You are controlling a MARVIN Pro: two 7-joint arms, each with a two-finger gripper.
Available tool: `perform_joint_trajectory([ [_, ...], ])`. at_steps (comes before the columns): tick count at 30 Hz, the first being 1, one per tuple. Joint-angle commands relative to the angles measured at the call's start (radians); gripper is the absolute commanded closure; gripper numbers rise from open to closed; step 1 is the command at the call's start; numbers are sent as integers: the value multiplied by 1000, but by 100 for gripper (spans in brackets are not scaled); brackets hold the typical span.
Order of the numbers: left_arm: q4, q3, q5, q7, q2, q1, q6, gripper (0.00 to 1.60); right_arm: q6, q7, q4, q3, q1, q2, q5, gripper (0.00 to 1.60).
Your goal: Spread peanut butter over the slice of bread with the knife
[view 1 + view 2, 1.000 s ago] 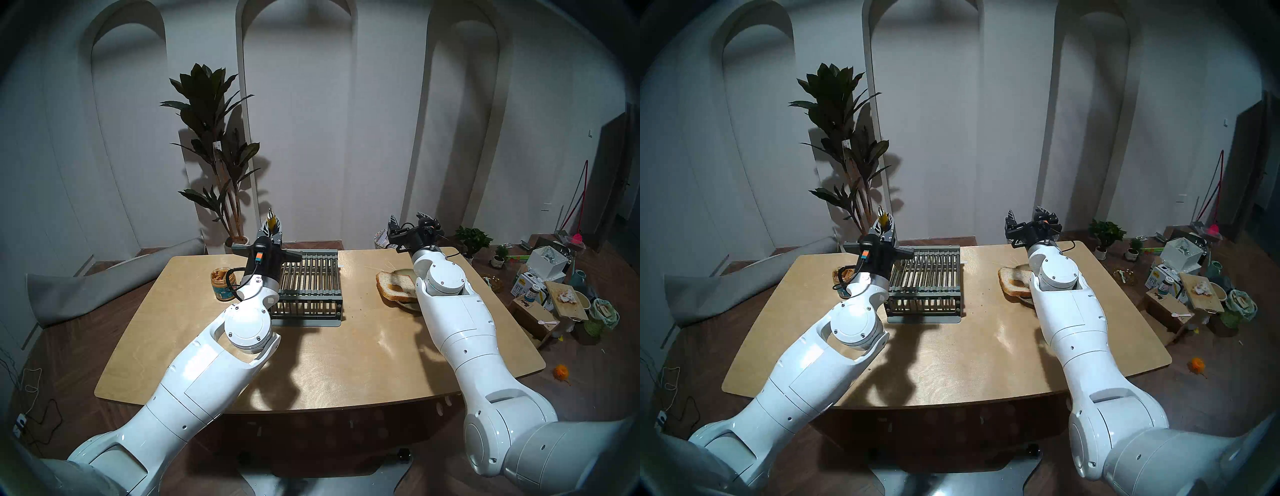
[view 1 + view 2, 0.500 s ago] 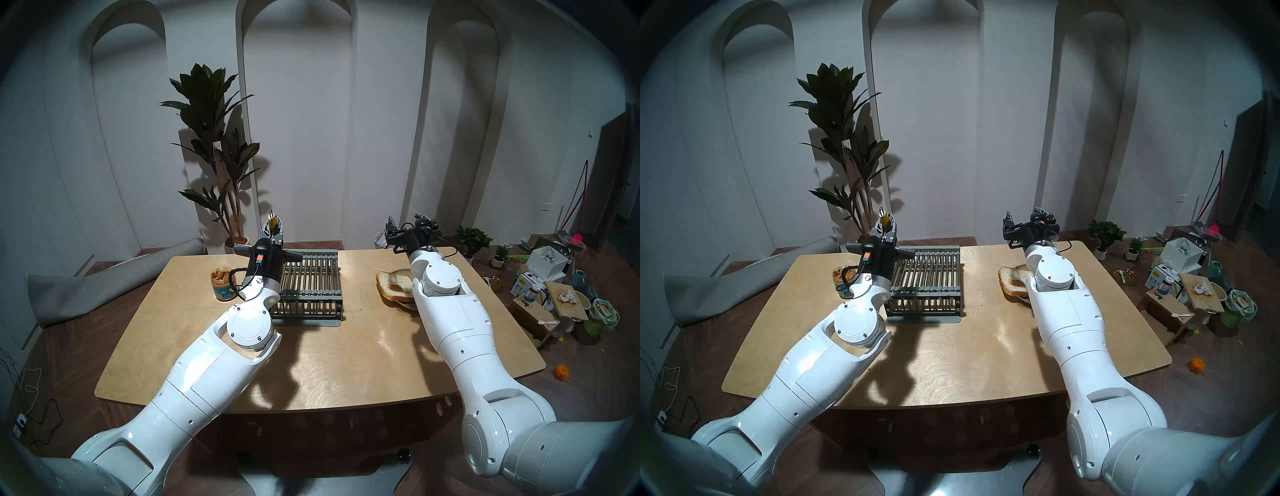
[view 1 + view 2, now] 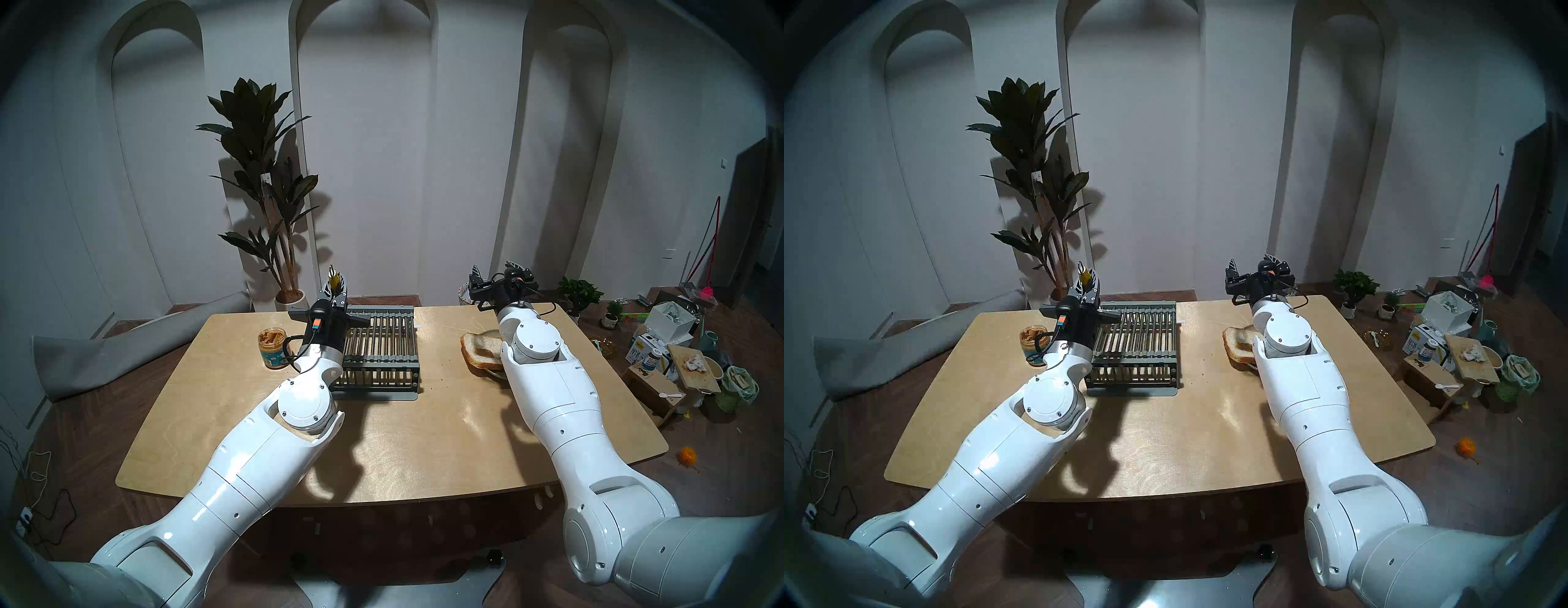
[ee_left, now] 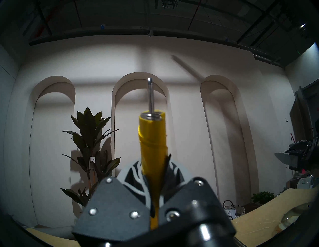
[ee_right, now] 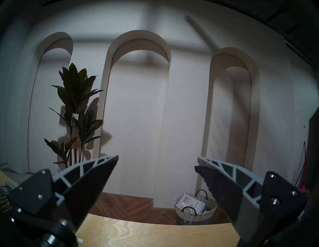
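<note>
Up high, my left claw [image 3: 335,283] points toward the wall, pinching the knife [image 4: 152,138] upright by its yellow handle. My right claw [image 5: 156,174], spread wide, hovers beyond the bread [image 3: 481,350]. Peanut butter jar [image 3: 272,347] sits on the tabletop [image 3: 424,446], left.

left gripper [image 4: 156,174] | jaws clamp knife [image 4: 152,138] | yellow handle upright

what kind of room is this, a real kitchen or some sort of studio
Probably a staged studio or lab set, not a working kitchen: a plain white wall with decorative arched niches, one wooden table on a wood floor, and boxes and props heaped on the floor at the right. No sink, stove or cabinets show.
</note>
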Motion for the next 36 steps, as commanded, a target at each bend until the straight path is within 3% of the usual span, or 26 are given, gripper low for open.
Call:
perform_joint_trajectory([
  [1,10,-2,-1,-10,-14,-33,-28,160,4,-8,-34,-1,10,-3,-4,0],
  [12,96,13,14,-7,-49,-35,-66,160,13,-18,-46,-4,2,-5,-14,0],
  [25,93,33,68,42,-55,2,-90,160,17,-17,-62,-8,-9,-7,-15,0],
  [36,144,56,78,72,-83,13,-117,160,24,-5,-81,-13,-21,1,-13,0],
])
